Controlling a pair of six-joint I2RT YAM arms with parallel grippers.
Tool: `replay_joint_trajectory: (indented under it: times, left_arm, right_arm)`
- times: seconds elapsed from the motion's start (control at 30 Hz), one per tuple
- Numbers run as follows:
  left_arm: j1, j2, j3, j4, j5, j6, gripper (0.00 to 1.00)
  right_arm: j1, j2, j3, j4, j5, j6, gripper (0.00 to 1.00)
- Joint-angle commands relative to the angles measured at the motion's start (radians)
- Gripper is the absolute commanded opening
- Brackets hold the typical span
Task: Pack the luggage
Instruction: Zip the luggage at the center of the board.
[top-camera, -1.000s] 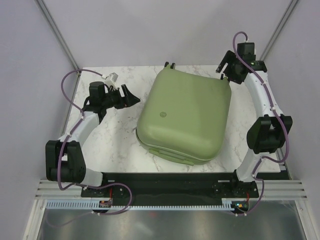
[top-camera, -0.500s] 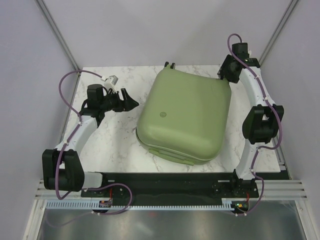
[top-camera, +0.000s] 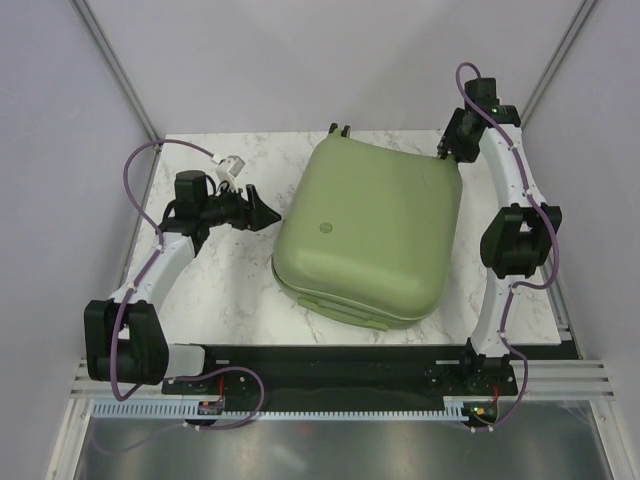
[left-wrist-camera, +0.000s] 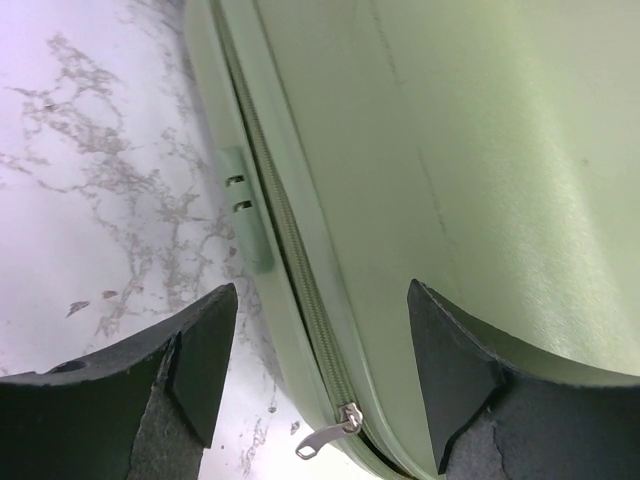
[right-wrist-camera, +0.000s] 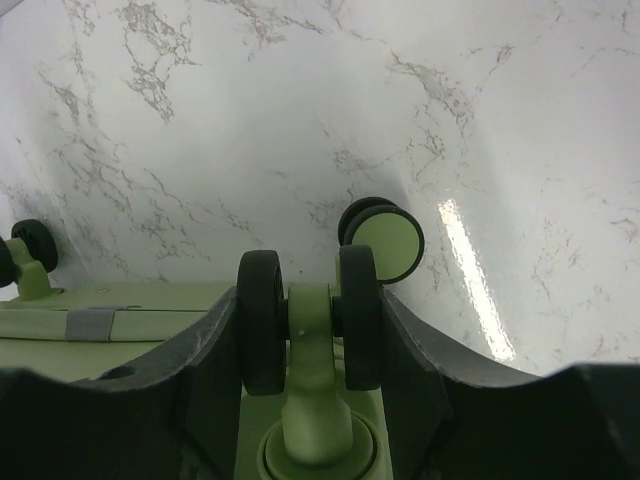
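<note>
The luggage (top-camera: 370, 235), a pale green hard-shell suitcase, lies closed on the marble table. My left gripper (top-camera: 268, 213) is open at its left edge. In the left wrist view the left gripper (left-wrist-camera: 320, 300) straddles the zipper seam of the luggage (left-wrist-camera: 480, 150), and the metal zipper pull (left-wrist-camera: 325, 437) hangs free between the fingers. My right gripper (top-camera: 452, 152) is at the far right corner. There the right gripper (right-wrist-camera: 310, 300) is shut on a black twin caster wheel (right-wrist-camera: 262, 320), one finger against each side.
The suitcase fills the middle of the white marble table (top-camera: 230, 290). A second caster wheel (right-wrist-camera: 385, 240) stands just beyond the held one, and a third (right-wrist-camera: 35, 245) at the left. Grey walls close in on both sides. A black rail (top-camera: 340, 360) runs along the near edge.
My right gripper has come down to the suitcase's far right corner and closed around the caster wheel. My left gripper has moved slightly toward the suitcase's left edge.
</note>
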Motion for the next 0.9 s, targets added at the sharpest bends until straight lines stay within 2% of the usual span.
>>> replay_joint_trajectory:
  times: [0.0, 0.23, 0.57, 0.87]
  left_arm:
    - [-0.001, -0.01, 0.013, 0.022, 0.139, 0.074, 0.75]
    - [-0.002, 0.098, 0.059, 0.06, 0.317, 0.059, 0.72]
    - [-0.047, 0.2, 0.139, 0.097, 0.329, 0.051, 0.72]
    - [-0.095, 0.332, 0.222, 0.114, 0.391, 0.092, 0.71]
  right_arm:
    - [-0.099, 0.039, 0.078, 0.073, 0.083, 0.007, 0.0]
    - [-0.198, 0.069, 0.106, 0.074, 0.059, -0.024, 0.0]
    - [-0.275, 0.109, 0.173, 0.085, 0.051, -0.035, 0.0]
    - [-0.338, 0.161, 0.241, 0.112, -0.05, -0.036, 0.0]
